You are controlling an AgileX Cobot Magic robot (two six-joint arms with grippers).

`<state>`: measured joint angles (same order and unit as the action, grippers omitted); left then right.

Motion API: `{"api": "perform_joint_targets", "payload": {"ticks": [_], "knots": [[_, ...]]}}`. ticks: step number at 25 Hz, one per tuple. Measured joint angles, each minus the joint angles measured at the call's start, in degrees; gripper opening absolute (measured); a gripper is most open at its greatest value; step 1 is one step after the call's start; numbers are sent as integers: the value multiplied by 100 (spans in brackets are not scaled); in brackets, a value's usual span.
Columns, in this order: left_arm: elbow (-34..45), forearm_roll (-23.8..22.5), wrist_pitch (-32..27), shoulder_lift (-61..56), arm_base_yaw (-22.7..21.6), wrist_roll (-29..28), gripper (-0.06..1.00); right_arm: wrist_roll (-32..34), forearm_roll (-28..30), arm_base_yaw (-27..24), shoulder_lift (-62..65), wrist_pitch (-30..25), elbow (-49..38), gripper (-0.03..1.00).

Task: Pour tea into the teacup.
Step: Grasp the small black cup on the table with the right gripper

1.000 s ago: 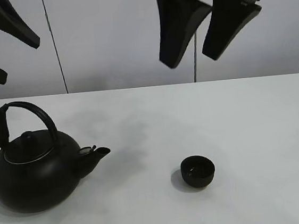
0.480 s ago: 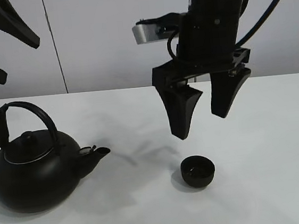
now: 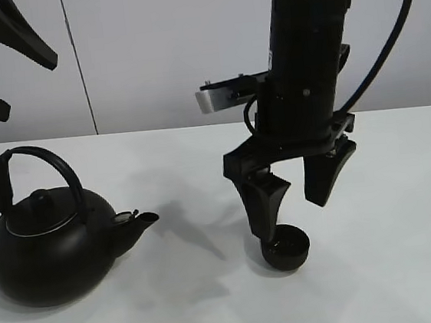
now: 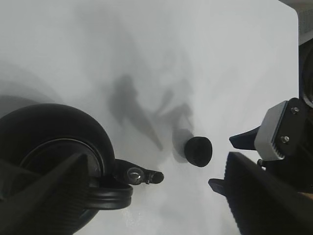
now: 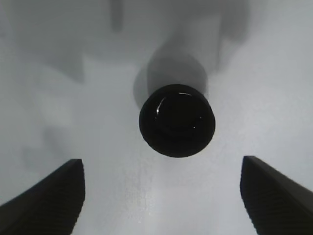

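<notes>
The small matte-black teacup [image 3: 289, 249] stands on the white table, right of centre; it also shows in the left wrist view [image 4: 198, 151] and the right wrist view [image 5: 177, 120]. The black kettle [image 3: 51, 244] with its arched handle stands at the left, spout pointing toward the cup; it also shows in the left wrist view [image 4: 54, 147]. My right gripper [image 3: 291, 217] is open, pointing down just above the cup, one finger [image 3: 264, 202] hiding part of its rim. In the right wrist view the gripper [image 5: 161, 169] straddles the cup. My left gripper [image 3: 27, 89] is open and empty, high above the kettle [image 4: 157, 159].
The white table [image 3: 403, 188] runs to a pale wall at the back. The right arm's body [image 3: 309, 59] rises over the table's middle, and its wrist shows in the left wrist view [image 4: 279, 142]. Nothing else stands on the table.
My right gripper has come down from high above the table to just over the teacup, still open. The left gripper, kettle and cup have not moved.
</notes>
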<state>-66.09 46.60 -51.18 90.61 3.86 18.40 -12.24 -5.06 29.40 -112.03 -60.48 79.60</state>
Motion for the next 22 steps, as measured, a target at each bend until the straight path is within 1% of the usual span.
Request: {"api": "perform_joint_targets", "payload": {"ticks": [4,10,14,22], "knots": [[0,0,0,0,0,0,55,7,41,0,-174,81,-148,60],[0,0,0,0,0,0,55,26,56,0,-332,479,-155,60],[0,0,0,0,0,0,55,119,112,0,-485,610,-155,60],[0,0,0,0,0,0,55,198,139,0,-733,663,-155,60]]}}
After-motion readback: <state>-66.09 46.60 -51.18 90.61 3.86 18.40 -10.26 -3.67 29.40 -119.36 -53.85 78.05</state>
